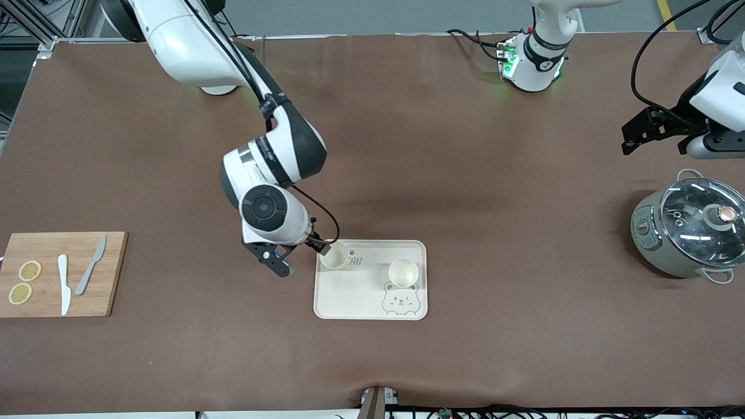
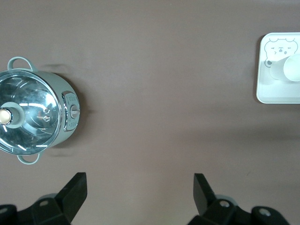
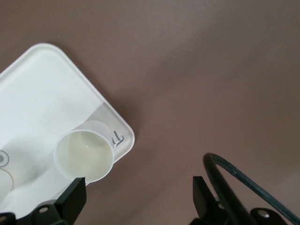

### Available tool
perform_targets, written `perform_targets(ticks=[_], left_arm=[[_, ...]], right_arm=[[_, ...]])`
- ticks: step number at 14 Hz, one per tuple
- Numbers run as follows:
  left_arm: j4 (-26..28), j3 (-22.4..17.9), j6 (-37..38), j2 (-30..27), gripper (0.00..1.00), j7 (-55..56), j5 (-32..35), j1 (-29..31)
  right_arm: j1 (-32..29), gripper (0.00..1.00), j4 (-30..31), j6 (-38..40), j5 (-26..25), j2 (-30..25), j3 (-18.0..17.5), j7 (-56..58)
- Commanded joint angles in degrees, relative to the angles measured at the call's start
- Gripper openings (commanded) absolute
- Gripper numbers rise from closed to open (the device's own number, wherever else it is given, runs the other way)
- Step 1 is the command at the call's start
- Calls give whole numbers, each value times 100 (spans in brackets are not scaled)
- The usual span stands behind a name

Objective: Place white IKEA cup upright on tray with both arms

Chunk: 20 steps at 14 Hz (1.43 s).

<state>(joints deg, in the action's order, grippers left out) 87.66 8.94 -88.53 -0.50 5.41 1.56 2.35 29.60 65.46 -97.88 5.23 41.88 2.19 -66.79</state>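
Observation:
The cream-white tray (image 1: 355, 294) with the bear drawing lies on the brown table. Two white cups stand upright on it. One cup (image 1: 334, 256) is at the tray's corner toward the right arm's end. The other cup (image 1: 403, 272) is by the bear's head. My right gripper (image 1: 314, 243) is open and empty, just off that corner. In the right wrist view the corner cup (image 3: 84, 157) stands beside one finger (image 3: 75, 197) of my right gripper (image 3: 138, 192), outside the gap, on the tray (image 3: 42, 93). My left gripper (image 1: 637, 134) is open and empty, and that arm waits over bare table near the pot.
A grey-green pot (image 1: 687, 227) with a glass lid stands at the left arm's end; it also shows in the left wrist view (image 2: 33, 117). A wooden cutting board (image 1: 110, 273) with two knives and lemon slices lies at the right arm's end. A black cable (image 3: 234, 183) loops by my right gripper.

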Motion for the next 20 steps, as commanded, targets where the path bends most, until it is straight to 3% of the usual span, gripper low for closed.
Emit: perform_targets(ticks=[1,3,9,13,20], left_arm=[[40,20,-24,-64,100,-93,-77,46],[40,11,-7,-64,100,-93,-68,55],[49,20,2,-47,100,-93,-68,64],[58,11,2,-38,100,-93,-68,64],[58,3,46,-73,100,-93,-68,73]], right_arm=[[-182,100,-174,304,-136,-310,-17,-54],[-480,100,27,566,-101,-811,-34,77],[-1219,100,273,1639,-109,-1761,-26,2360],[-1736,100,1143,1649,-110,-2657,-17,3468],[-2782,100,1363,1869,-347,-3369,-43,5497]])
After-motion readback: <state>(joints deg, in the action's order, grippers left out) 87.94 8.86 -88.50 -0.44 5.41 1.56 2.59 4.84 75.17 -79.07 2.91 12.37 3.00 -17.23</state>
